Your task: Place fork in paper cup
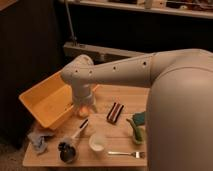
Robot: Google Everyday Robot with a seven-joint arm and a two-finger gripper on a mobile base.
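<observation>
Currently gripper (84, 107) is held near bin (42, 100), partly open; cup (97, 142) could be knocked when fork (126, 154) beside it is reached.

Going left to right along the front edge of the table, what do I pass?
Blue cloth → dark round object → paper cup → fork. The end effector hangs farther back, beside the yellow bin.

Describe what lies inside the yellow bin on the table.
The yellow bin shows a bare yellow floor, nothing clearly in it. The arm and the gripper, hanging at its right end, cover that corner, so its contents cannot be seen.
</observation>
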